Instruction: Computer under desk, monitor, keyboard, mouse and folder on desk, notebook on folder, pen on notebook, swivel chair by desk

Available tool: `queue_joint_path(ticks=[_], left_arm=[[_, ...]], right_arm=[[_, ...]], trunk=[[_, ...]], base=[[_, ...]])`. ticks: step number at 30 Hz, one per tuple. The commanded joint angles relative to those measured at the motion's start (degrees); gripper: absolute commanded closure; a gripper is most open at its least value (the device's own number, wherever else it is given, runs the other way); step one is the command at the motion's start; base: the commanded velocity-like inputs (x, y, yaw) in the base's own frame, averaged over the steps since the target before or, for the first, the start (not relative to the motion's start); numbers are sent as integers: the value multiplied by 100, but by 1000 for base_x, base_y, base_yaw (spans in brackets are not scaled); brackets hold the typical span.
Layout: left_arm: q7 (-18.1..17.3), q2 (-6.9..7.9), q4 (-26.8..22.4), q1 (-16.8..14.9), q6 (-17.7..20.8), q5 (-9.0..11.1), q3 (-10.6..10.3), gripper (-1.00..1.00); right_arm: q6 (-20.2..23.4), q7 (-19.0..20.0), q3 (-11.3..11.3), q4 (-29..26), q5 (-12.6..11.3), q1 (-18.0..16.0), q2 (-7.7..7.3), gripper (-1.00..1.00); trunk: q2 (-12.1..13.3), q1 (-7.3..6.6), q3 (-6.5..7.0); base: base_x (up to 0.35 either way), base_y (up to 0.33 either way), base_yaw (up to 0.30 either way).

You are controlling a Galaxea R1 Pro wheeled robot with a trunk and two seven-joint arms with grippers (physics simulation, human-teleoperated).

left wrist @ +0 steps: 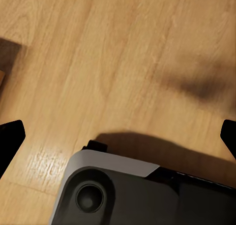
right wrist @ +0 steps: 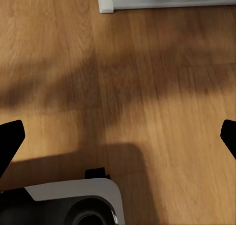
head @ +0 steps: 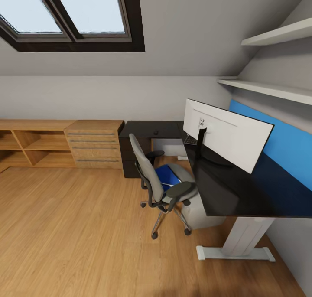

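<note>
- Nearest, both wrist views look down on bare wooden floor (left wrist: 123, 52): the left pincer (left wrist: 118, 136) and the right pincer (right wrist: 118, 136) each show two dark fingertips at opposite edges of their frames, spread wide and holding nothing, with part of the robot's base (left wrist: 128, 190) below them.
- Lower right of the right wrist view's upper edge region aside, a white foot (right wrist: 162, 1) lies on the floor; I take it for the worktop's leg.
- Centre of the head view: the chair (head: 154, 175) stands just beside the worktop, its back toward the camera, and the blue folder (head: 167, 175) lies flat on its seat.
- Right of centre, the glossy black worktop (head: 234, 188) carries the monitor (head: 225, 132), white back facing us; a sliver of keyboard (head: 189, 139) peeps out just behind its stand.
- Farther off, a small dark thing (head: 156, 132) sits on the worktop's far wing; too small to name.
- Upper left, wooden cabinets (head: 60, 143) line the wall under a skylight (head: 69, 11).
- Judgement: the robot is on approach, nothing grasped yet. Next it should roll up to the chair and reach for the folder, clearing the armrests.
</note>
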Motion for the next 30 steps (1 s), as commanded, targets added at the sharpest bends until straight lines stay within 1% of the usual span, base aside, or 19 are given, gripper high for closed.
queue_joint_path(ticks=[1,30], left_arm=[[1,-2,-7,1,-9,13,4,-100],[1,-2,1,1,17,13,4,-100]], right_arm=[[-15,-1,-13,0,2,-2,1,-100],[-15,-1,-13,0,2,-3,1,-100]], trunk=[[-45,23,-24],[-1208,660,-544]], base=[[0,0,0],[0,0,0]])
